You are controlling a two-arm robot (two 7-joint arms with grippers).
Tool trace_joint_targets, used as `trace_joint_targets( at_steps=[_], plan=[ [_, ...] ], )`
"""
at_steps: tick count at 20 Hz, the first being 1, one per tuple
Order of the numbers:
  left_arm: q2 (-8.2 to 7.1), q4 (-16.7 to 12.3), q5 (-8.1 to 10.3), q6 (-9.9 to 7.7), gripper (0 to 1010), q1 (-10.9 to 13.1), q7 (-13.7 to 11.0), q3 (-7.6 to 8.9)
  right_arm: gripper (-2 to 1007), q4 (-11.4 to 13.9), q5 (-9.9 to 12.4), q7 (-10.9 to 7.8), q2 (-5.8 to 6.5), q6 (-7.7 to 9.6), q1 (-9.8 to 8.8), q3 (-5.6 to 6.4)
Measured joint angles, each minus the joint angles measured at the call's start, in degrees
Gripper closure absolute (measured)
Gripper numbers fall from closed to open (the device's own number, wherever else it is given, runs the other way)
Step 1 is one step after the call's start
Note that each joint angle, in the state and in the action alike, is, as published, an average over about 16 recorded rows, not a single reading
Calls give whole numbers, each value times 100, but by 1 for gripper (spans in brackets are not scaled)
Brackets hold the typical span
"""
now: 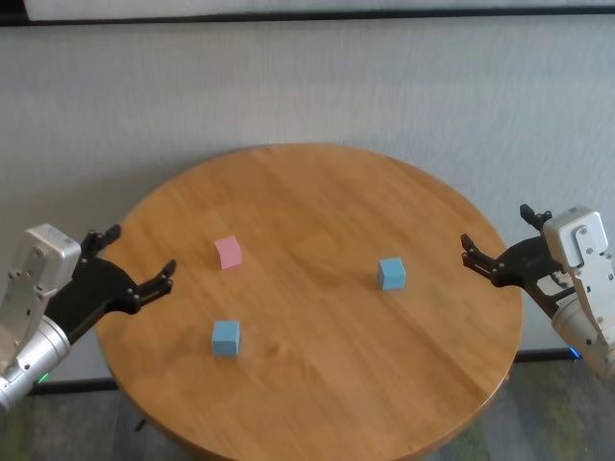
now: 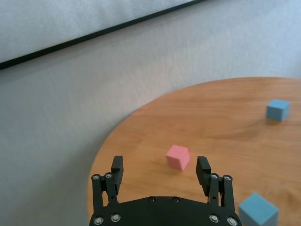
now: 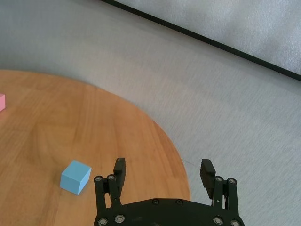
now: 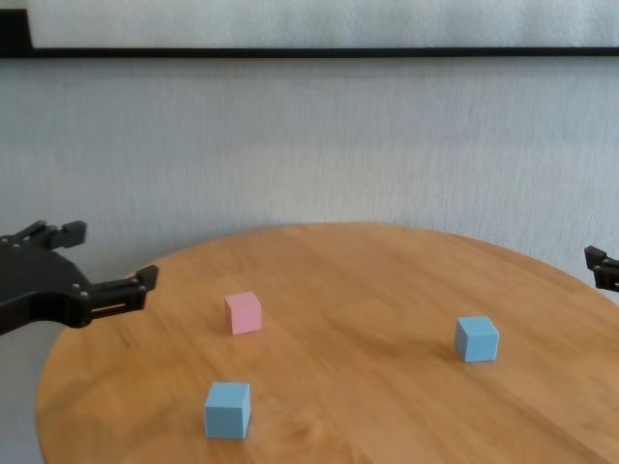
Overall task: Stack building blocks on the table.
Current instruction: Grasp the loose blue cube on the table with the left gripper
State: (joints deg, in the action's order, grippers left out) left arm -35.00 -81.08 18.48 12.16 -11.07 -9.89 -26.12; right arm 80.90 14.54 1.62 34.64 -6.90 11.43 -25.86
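Stacking not started: matte pink cube at 10 o'clock, light blue cubes at 7 and 3 on round honey-brown wood table, all apart. Left gripper, right gripper both wide, empty, at table edges.

Three cubes stand well apart on the table, each with bare wood on all sides: the pink block left of centre, one blue block nearer on the left, the other blue block to the right. The wide middle lane between them is free. The left gripper and right gripper, both open, hover at the table's edges, seemingly clear of the blocks.
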Motion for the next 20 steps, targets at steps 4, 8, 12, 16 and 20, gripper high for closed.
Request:
trace_joint_targets(
  at_steps=[4,8,12,16,20],
  plan=[
    [-50,-74,211,199,7,53,-516,-14,5,0,0,0,0,0,0,0],
    [-109,-157,321,258,7,94,-942,-69,4,0,0,0,0,0,0,0],
    [-135,-177,350,214,7,99,-1271,-156,4,0,0,0,0,0,0,0],
    [-113,-122,293,89,7,59,-1488,-259,4,0,0,0,0,0,0,0],
    [-42,-10,204,-69,7,-11,-1629,-355,5,0,0,0,0,0,0,0]
  ],
)
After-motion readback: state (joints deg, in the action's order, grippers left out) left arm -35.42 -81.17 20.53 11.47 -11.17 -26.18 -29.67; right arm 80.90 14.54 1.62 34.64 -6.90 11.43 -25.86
